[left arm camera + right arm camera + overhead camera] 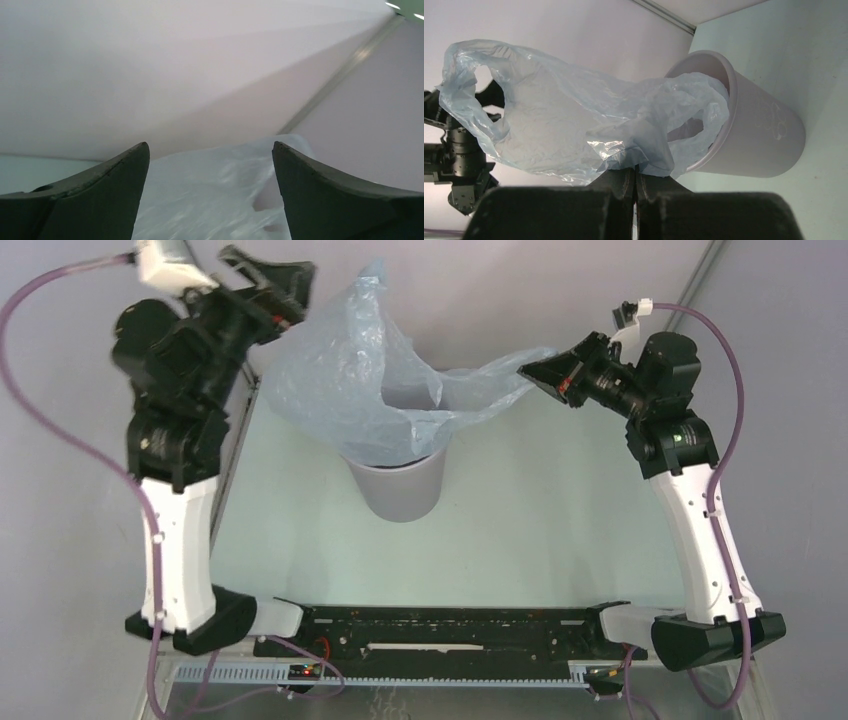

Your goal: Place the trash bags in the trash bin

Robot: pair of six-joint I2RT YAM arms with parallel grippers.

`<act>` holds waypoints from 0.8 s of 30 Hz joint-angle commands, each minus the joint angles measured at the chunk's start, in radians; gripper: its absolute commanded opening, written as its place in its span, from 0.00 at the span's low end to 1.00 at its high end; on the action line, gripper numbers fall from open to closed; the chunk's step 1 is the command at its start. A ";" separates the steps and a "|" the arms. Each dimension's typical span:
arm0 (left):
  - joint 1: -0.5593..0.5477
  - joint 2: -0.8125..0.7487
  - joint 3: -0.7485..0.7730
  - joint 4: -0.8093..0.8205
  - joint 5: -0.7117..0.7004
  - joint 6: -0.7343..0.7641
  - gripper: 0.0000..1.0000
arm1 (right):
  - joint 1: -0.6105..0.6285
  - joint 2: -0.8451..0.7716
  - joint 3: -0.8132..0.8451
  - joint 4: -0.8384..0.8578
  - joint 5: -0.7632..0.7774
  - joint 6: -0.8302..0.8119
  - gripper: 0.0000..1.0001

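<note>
Up and to the left of the trash bin [400, 485], the left gripper [285, 290] hangs with its fingers [95, 195] spread wide and released, just beside the raised edge of the trash bag [350, 380], which the wrist view shows low in the gap. The pale blue bag has its lower part tucked into the bin's mouth, and the rest billows above the rim. The bin stands upright on the table [560, 520]. To the right of the bin, the right gripper [535, 370] is clenched on a stretched flap of the bag.
</note>
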State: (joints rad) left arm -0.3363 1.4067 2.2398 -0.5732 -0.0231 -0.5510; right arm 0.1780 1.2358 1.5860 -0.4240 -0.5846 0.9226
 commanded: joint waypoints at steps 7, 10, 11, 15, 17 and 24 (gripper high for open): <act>0.499 -0.205 -0.369 -0.155 0.212 -0.328 0.92 | -0.007 0.008 0.055 0.013 -0.001 0.006 0.00; 0.553 -0.233 -0.561 -0.039 0.336 -0.440 0.93 | -0.013 0.003 0.055 0.015 0.003 0.009 0.00; 0.554 -0.233 -0.596 -0.024 0.350 -0.454 0.94 | -0.015 0.002 0.056 0.017 0.005 0.013 0.00; 0.554 -0.209 -0.715 0.009 0.384 -0.473 0.96 | -0.021 -0.002 0.056 0.024 0.006 0.017 0.00; 0.552 -0.189 -0.780 0.083 0.452 -0.516 0.95 | -0.021 -0.002 0.055 0.024 0.006 0.019 0.00; 0.377 -0.121 -0.839 0.268 0.489 -0.587 0.85 | -0.022 -0.009 0.038 0.044 0.010 0.030 0.00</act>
State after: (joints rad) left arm 0.1497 1.2938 1.4025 -0.4835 0.3908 -1.0721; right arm 0.1593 1.2510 1.5982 -0.4282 -0.5804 0.9310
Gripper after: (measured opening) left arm 0.875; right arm 0.006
